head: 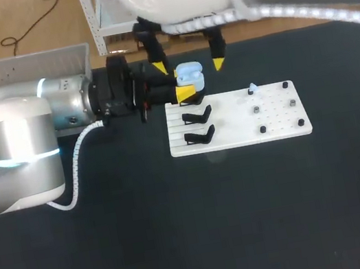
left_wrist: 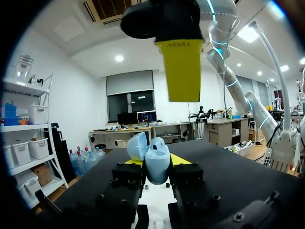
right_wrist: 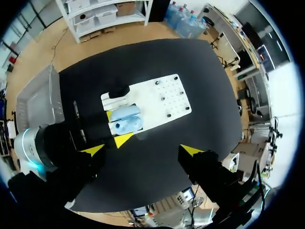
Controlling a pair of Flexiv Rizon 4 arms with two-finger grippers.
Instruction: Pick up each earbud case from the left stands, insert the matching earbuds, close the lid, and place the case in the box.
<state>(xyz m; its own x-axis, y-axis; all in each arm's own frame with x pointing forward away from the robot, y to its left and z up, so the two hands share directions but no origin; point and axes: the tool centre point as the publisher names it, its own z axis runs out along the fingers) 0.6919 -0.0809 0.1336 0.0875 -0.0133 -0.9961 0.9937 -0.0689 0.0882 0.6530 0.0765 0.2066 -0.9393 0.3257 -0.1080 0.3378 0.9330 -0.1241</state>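
L fingers clamp the case, lid open, up over the stands end of the board. R fingers wide apart w/ nothing in them, just above the case. An earbud lies on board's right part.

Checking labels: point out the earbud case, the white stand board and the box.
earbud case (left_wrist: 157, 167): left wrist view, front of its body.
white stand board (head: 233, 121): head view, bare middle.
box (head: 15, 69): head view, far wall.

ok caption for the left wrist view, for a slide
Left gripper shut on the open pale-blue earbud case, the right arm's yellow fingertip hanging above.
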